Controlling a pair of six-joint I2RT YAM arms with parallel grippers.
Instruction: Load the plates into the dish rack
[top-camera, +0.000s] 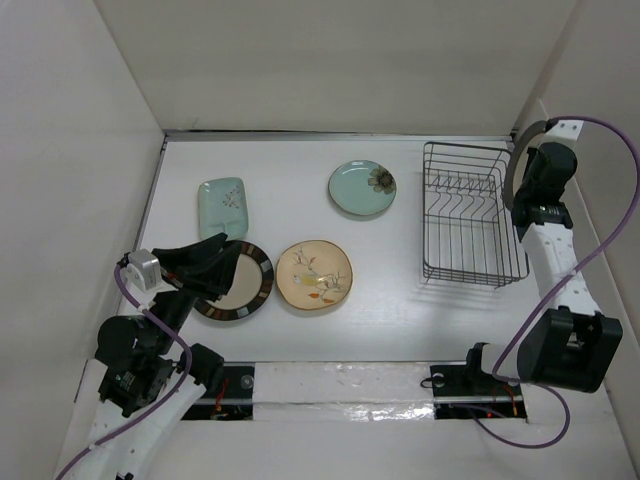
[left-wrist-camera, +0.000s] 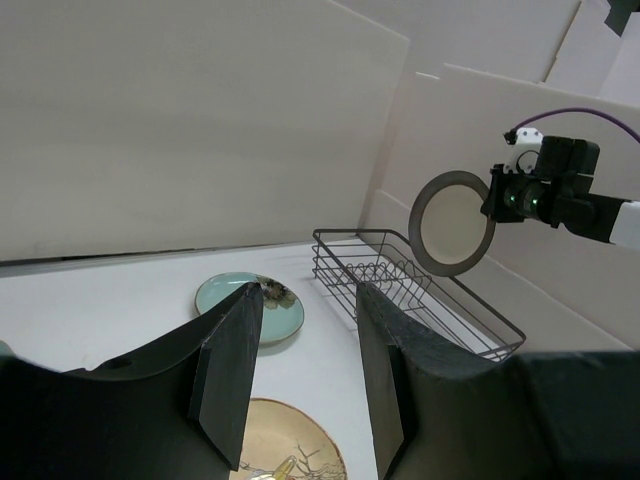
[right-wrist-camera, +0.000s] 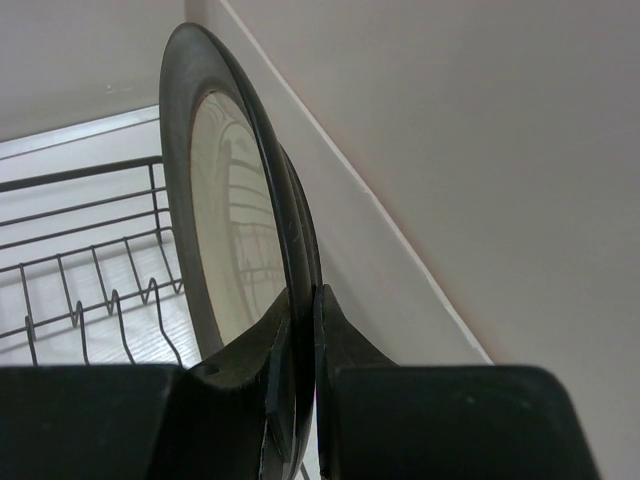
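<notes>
While the left tool (left-wrist-camera: 308, 330) gapes apart, the right tool (right-wrist-camera: 300, 345) clamps a dark-rimmed plate (right-wrist-camera: 235, 230).

We see a pale-green squarish plate (top-camera: 221, 203), teal flowered plate (top-camera: 363, 188), striped-rim plate (top-camera: 245, 287) and yellowish floral plate (top-camera: 313, 275) lying flat on the surface (top-camera: 400, 300), left of the black wire dish rack (top-camera: 470, 215). The brown-rimmed plate (left-wrist-camera: 452, 222) hangs on edge at the rack's right side.

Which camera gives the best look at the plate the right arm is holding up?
Left wrist view: the brown-rimmed plate shows its whole round face, its edge clamped in the right pincer. The right wrist view sees it close, steeply edge-on and cropped; the top view catches only its rim as a thin arc.
</notes>
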